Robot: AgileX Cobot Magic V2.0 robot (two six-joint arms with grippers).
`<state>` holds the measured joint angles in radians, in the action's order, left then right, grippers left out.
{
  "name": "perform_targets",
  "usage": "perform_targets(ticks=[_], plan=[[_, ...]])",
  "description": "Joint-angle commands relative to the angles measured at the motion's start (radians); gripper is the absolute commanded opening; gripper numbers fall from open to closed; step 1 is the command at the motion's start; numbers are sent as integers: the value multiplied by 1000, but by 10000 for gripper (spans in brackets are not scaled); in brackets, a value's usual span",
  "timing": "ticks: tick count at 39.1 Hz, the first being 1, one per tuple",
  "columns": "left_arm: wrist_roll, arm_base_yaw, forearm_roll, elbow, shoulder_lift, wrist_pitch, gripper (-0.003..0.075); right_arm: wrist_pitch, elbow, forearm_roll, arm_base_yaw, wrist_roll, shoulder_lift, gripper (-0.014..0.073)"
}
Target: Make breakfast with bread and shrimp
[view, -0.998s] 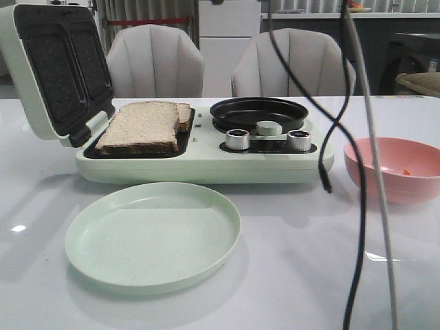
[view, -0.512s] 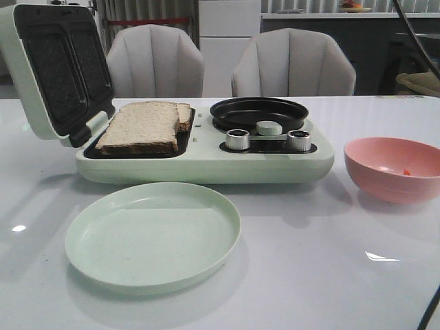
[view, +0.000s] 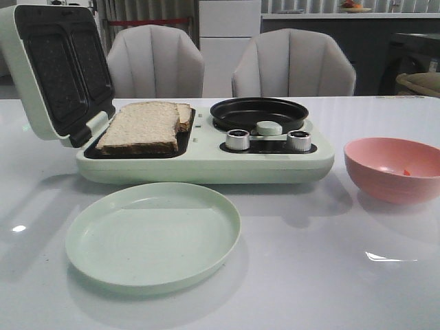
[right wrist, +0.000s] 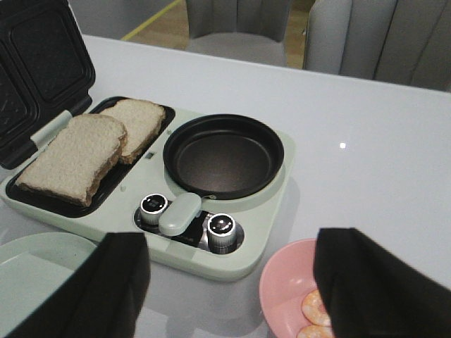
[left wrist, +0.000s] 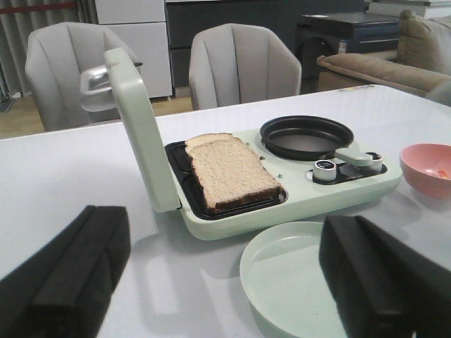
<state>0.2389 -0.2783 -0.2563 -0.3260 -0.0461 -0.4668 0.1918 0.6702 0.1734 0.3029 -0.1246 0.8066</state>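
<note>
The lid is up so the 2 slices of bread [view: 144, 125] can lie on the hot plate of the cooker [view: 206, 166]. The shrimp [right wrist: 313, 310] wait in the pink bowl [view: 393, 168] beside the pan [view: 258, 112], ready to cook. The plate [view: 152, 234] sits in front for serving. Both the left gripper [left wrist: 218, 282] and right gripper [right wrist: 232, 289] have jaws spread wide, holding nothing.

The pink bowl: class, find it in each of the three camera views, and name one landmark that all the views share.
Front view: pink bowl on the table at the right edge, beside the breakfast maker.
Left wrist view: bowl at the right edge, above the right finger.
Right wrist view: bowl at the bottom, shrimp inside.
Shared landmark: the round black pan.
</note>
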Motion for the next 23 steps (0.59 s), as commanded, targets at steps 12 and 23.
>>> perform_targets(ticks=[12,23], plan=[[-10,-7,-18,-25,-11,91,604,-192,-291,5,-5,-2,-437,586],[-10,-7,-18,-25,-11,91,604,-174,-442,5,-5,-2,-600,586]])
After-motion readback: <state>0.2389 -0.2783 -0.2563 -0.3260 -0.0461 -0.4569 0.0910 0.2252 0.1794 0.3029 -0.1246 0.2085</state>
